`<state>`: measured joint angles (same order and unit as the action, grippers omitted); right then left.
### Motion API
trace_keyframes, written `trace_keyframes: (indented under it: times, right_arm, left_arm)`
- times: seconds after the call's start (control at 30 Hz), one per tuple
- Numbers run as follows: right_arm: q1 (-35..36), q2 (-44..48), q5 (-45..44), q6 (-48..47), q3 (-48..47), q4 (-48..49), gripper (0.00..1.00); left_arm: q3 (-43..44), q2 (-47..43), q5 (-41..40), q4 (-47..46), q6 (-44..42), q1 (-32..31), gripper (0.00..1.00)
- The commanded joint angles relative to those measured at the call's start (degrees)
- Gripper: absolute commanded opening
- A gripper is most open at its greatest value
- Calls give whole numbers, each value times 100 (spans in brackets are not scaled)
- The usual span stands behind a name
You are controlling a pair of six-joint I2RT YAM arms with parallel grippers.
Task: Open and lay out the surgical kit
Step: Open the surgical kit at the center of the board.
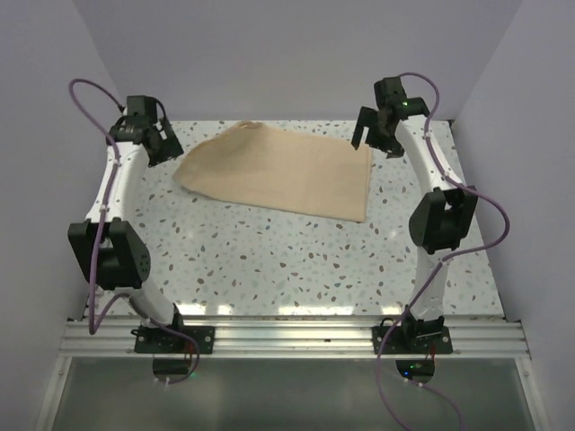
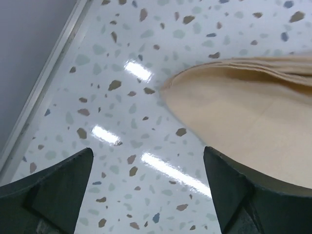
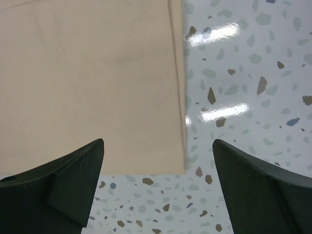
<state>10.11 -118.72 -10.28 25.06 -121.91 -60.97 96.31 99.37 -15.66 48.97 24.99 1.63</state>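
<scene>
The surgical kit shows only as its beige cloth wrap (image 1: 283, 171), folded flat on the far half of the table. No tray or instruments show. My left gripper (image 1: 163, 144) hangs open at the wrap's left corner, and in the left wrist view (image 2: 146, 156) only bare table lies between its fingers, the wrap's rounded folded corner (image 2: 243, 122) to the right. My right gripper (image 1: 377, 135) hangs open above the wrap's far right corner. In the right wrist view (image 3: 158, 146) the straight-edged near right corner of the wrap (image 3: 97, 83) shows between the open fingers.
The speckled terrazzo table (image 1: 296, 260) runs to pale walls on three sides. A raised white border (image 2: 44, 92) marks its left edge. An aluminium rail (image 1: 296, 339) with both arm bases lines the near edge.
</scene>
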Motion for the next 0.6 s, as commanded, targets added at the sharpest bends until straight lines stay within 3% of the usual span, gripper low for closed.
trace_keyframes:
  times: [0.0, 0.17, 0.37, 0.57]
  right_arm:
    - [9, -371, 632, -28, -569, 331, 97]
    - [9, -687, 896, 17, -826, 568, 97]
    - [-53, -1250, 923, 34, -1388, 796, 98]
    - [-202, -1435, 590, 403, -1143, 1359, 97]
  left_arm:
    - [-962, 91, 326, 16, 83, 239, 100]
    - [-1905, -23, 932, -511, 304, 611, 100]
    - [-2116, 3, 1469, -1161, 190, 602, 100]
    - [-2012, 468, 1294, -1750, 418, 602, 98]
